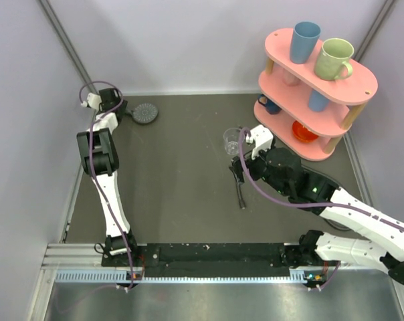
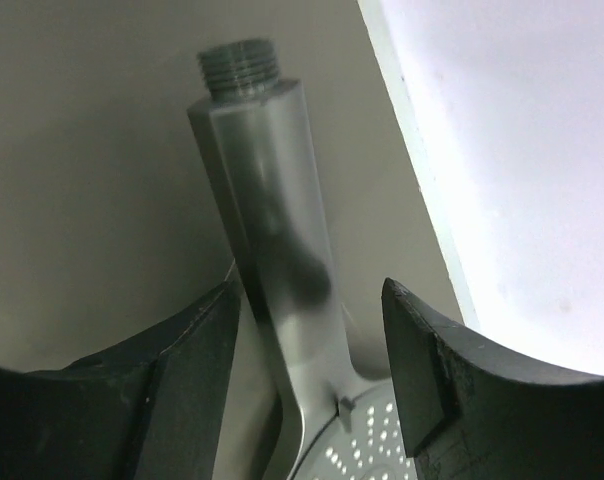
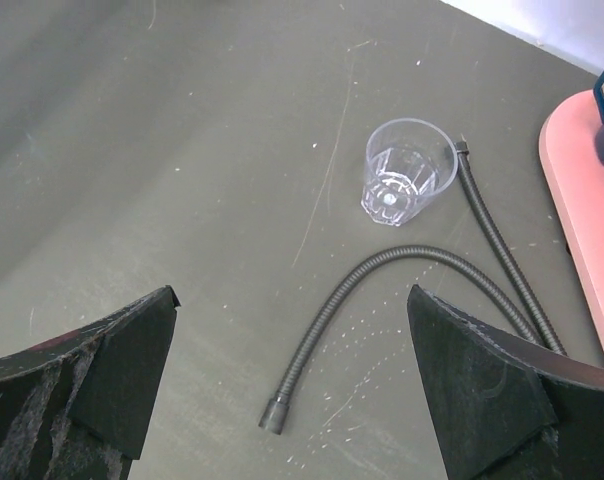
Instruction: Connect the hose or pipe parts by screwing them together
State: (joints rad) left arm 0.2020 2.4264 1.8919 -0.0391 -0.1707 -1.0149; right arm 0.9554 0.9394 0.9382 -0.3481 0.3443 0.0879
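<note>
Well left of the clear glass cup [image 1: 233, 140] lies the grey hand shower [image 1: 146, 113] — the left gripper [image 2: 312, 310] straddles its handle, half-spread, a gap showing. The dark hose [image 3: 402, 252] curls just beside the cup — the right gripper [image 3: 292, 295] gapes wide above it.

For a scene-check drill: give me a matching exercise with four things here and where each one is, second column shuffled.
1 hand shower
2 hose
3 clear cup
4 green mug

A top of the pink shelf
B lying curved on the table
C between the left gripper's open fingers
D upright beside a hose end

Pairs: 1-C, 2-B, 3-D, 4-A
</note>
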